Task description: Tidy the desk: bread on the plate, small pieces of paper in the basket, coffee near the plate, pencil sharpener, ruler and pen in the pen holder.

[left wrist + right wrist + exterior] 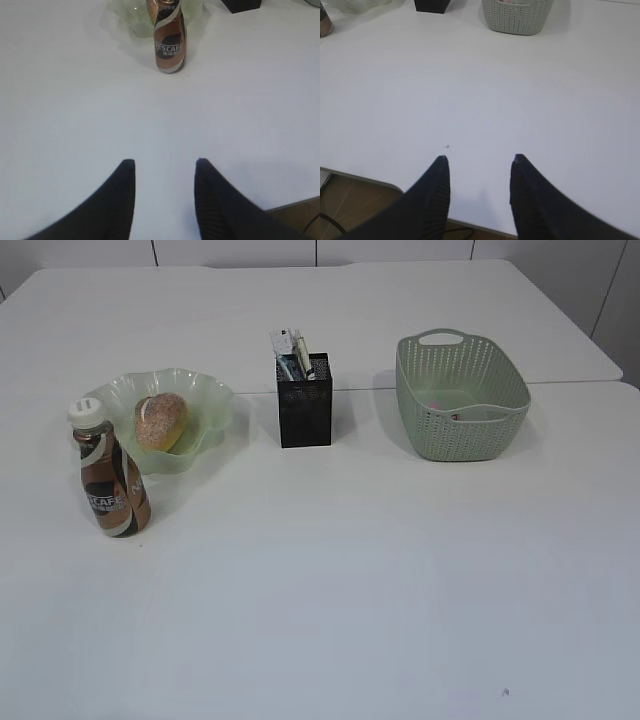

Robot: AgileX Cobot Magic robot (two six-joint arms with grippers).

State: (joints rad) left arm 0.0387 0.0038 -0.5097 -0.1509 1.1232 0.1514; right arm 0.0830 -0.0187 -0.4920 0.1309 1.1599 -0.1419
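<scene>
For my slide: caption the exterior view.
Tidied desk: bread on plate, coffee bottle beside it.

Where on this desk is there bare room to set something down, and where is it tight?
Free: the whole near half of the table, in front of the bottle, pen holder and basket; also the gaps either side of the holder. Tight: bottle against the plate holding the bread.
</scene>
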